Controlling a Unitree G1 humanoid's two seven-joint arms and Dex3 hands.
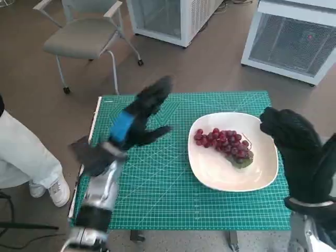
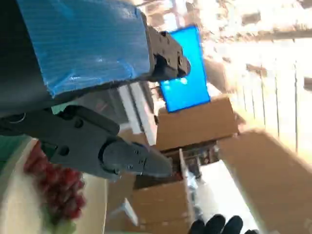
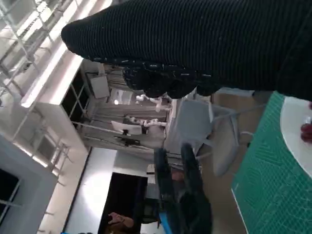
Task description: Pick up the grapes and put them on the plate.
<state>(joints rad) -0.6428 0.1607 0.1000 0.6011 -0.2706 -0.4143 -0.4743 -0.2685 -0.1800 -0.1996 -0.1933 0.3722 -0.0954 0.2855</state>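
Observation:
A bunch of dark red grapes (image 1: 224, 144) lies on the white plate (image 1: 210, 176), right of the green mat's middle; the grapes (image 2: 56, 187) and the plate (image 2: 19, 209) also show in the left wrist view. My left hand (image 1: 142, 118) hovers above the mat to the plate's left, its fingers spread and nothing in it. Blue tape covers the back of that left hand (image 2: 87, 87). My gloved right hand (image 1: 287, 134) stands at the plate's right edge, raised, holding nothing; the glove (image 3: 204, 44) fills the right wrist view's upper part.
The green cutting mat (image 1: 152, 184) covers the small table. A grey chair (image 1: 86, 34) stands behind at left, white cabinets (image 1: 291, 39) behind at right. A person's leg and white shoe (image 1: 52, 189) are beside the table's left edge.

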